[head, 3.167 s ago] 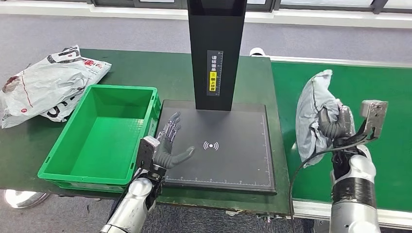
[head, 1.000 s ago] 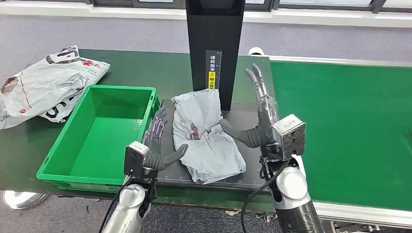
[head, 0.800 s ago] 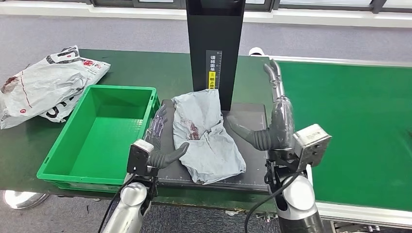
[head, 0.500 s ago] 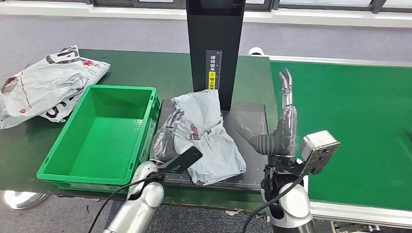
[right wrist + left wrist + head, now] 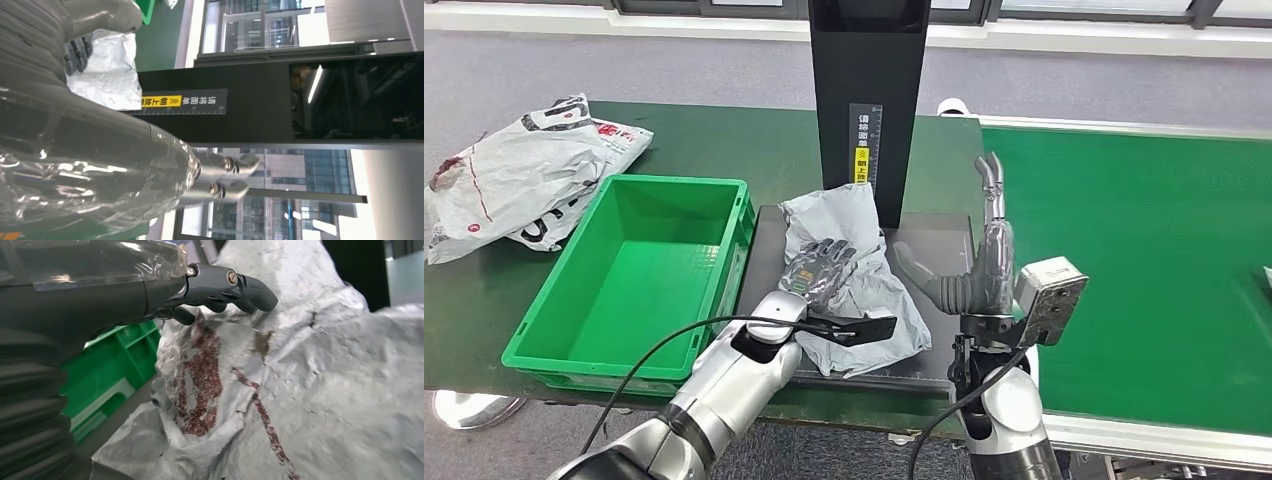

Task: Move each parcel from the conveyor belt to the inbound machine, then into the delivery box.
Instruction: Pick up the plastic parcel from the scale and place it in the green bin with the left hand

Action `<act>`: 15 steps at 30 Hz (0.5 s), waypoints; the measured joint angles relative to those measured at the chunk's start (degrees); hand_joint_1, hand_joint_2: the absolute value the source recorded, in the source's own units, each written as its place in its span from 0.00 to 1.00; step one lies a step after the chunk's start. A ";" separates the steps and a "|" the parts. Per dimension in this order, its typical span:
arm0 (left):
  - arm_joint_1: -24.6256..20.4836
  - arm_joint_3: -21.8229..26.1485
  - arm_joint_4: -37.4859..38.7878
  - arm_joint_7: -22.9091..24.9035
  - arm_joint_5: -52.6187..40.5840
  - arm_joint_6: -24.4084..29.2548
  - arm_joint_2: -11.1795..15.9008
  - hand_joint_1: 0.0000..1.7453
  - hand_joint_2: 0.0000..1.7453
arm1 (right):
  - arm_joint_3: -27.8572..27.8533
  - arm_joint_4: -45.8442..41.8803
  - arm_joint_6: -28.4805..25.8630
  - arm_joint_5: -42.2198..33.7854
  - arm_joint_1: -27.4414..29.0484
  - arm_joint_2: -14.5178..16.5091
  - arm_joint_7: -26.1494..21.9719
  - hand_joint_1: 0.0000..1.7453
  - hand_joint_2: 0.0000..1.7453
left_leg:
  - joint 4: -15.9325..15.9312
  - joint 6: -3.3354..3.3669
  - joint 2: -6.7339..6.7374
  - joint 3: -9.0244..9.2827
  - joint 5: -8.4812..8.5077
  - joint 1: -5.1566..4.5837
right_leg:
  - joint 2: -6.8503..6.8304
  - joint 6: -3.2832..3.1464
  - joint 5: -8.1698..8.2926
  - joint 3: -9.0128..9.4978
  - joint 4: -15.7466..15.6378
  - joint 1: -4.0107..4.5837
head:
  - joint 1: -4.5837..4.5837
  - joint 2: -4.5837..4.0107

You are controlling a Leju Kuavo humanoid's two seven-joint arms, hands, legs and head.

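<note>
Head view: our left hand (image 5: 817,268) lies palm-down on the grey parcel (image 5: 869,290), fingers draped over its crumpled top; we cannot tell whether they grip it. Parcel sits on the inbound machine's black plate (image 5: 934,245), just right of the green delivery box (image 5: 639,275). Our right hand (image 5: 979,262) stands upright near the plate's right edge, fingers spread, holding nothing.

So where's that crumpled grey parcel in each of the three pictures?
Head view: grey parcel at centre, on the black scanner platform, under the left hand.
Left wrist view: parcel close up, across most of the picture.
Right wrist view: parcel upper left.
Shared landmark: black scanner column.
</note>
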 joint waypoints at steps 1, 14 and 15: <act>-0.89 -0.44 1.34 0.07 0.00 -0.19 -0.01 0.81 1.00 | -0.24 0.14 0.07 0.07 0.07 0.15 -0.01 0.00 1.00 | 0.00 0.00 0.00 0.03 0.00 0.00 | 0.00 0.00 0.00 0.03 0.00 0.00 | 0.01 0.00; -4.43 -2.00 7.57 -1.54 0.00 0.03 0.03 1.00 1.00 | -3.03 -0.19 1.12 0.68 2.88 0.85 0.08 0.00 1.00 | -0.01 -0.05 0.02 0.10 0.09 0.00 | 0.04 -0.06 0.08 0.06 0.00 0.00 | 0.01 0.00; -4.45 -2.00 7.55 -1.56 0.00 0.35 0.03 1.00 1.00 | -3.23 -0.35 1.12 0.76 3.10 0.85 0.15 0.00 1.00 | -0.01 -0.05 0.01 0.10 0.08 0.00 | 0.04 -0.06 0.08 0.06 0.00 0.00 | 0.01 0.00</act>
